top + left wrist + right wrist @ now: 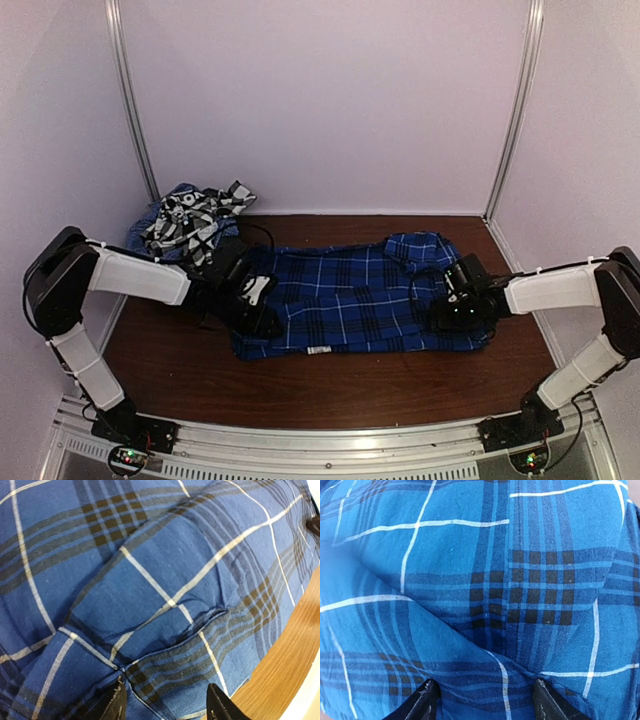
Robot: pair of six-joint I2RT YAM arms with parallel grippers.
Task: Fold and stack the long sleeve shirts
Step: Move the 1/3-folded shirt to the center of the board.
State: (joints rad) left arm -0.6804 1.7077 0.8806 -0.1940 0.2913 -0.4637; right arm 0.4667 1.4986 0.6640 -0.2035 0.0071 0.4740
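Shirt point(350, 300) lies lengthwise between your left gripper point(164, 706) and right gripper point(482, 702), one per end; jaws parted, astride cloth.

The royal-blue plaid shirt point(350, 300) with thin white lines lies spread out across the middle of the table point(330, 395), a white label point(320, 350) at its near edge. In the far left corner, a black-and-white plaid shirt point(195, 220) lies crumpled on a pale-blue shirt point(145, 228).

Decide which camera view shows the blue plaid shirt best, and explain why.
The top view: it shows nearly the whole blue plaid shirt spread across the table, outline included. The left wrist view shows only a creased patch beside bare wood; the right wrist view only a close-up fold.
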